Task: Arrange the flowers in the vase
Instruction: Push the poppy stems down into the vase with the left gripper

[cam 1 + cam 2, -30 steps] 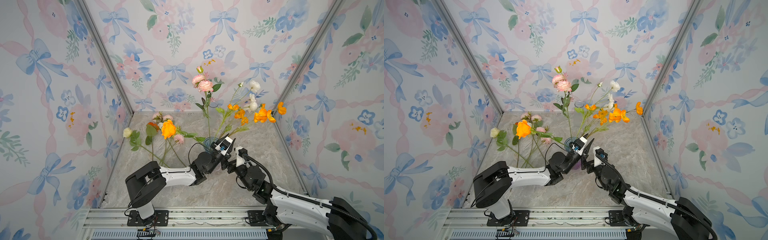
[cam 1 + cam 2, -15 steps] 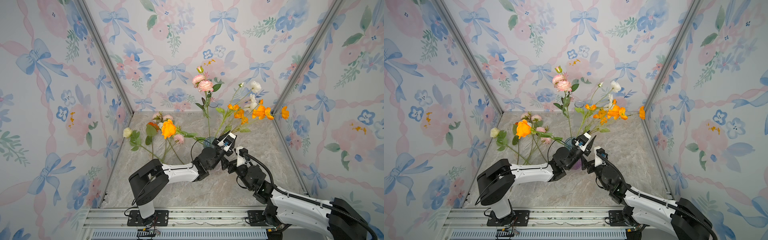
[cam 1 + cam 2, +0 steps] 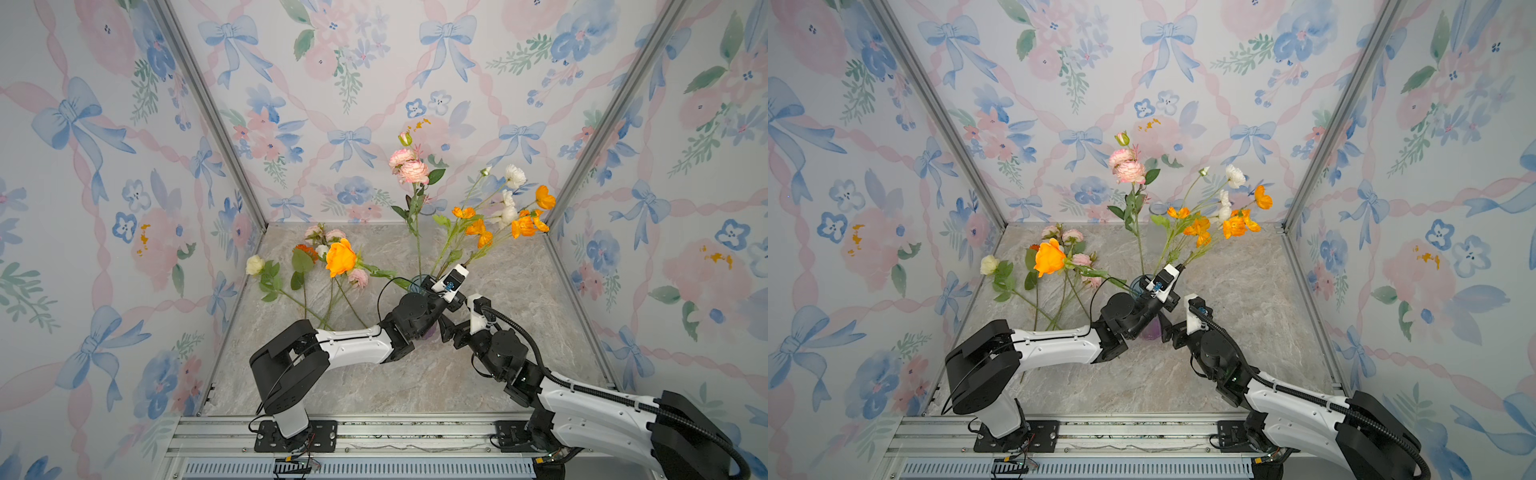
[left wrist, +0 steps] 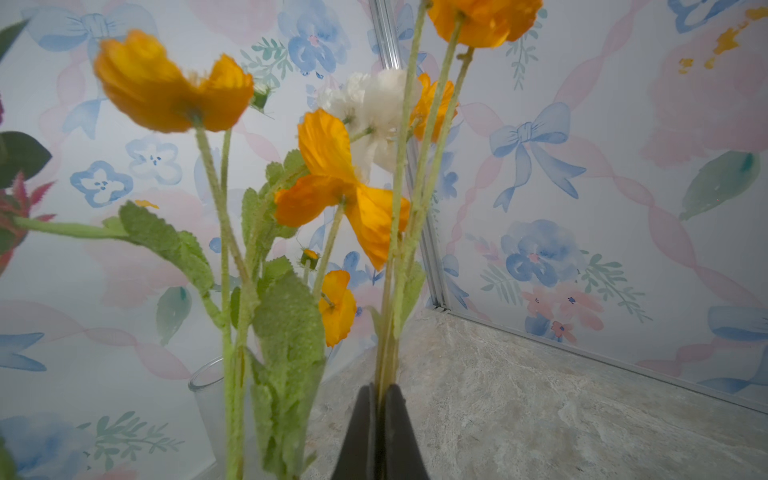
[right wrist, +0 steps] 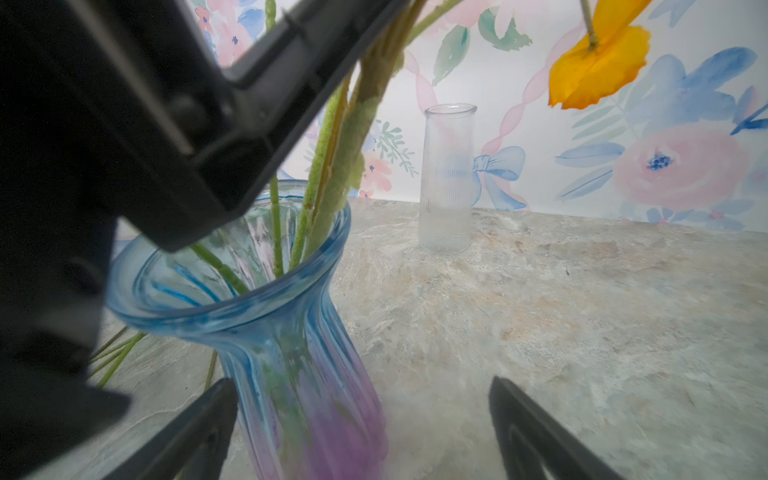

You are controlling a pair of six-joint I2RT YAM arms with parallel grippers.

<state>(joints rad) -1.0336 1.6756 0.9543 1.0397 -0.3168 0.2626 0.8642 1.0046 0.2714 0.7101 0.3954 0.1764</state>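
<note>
Marble tabletop, bow wallpaper all round. In a top view, blue vase holds pink carnations & poppies; orange rose + other stems lie beside the vase, left arm's side. Left wrist: left gripper jaws clamped on poppy stems. Right wrist: right gripper jaws wide apart, vase's base btwn them; clear glass vase stands behind.
</note>
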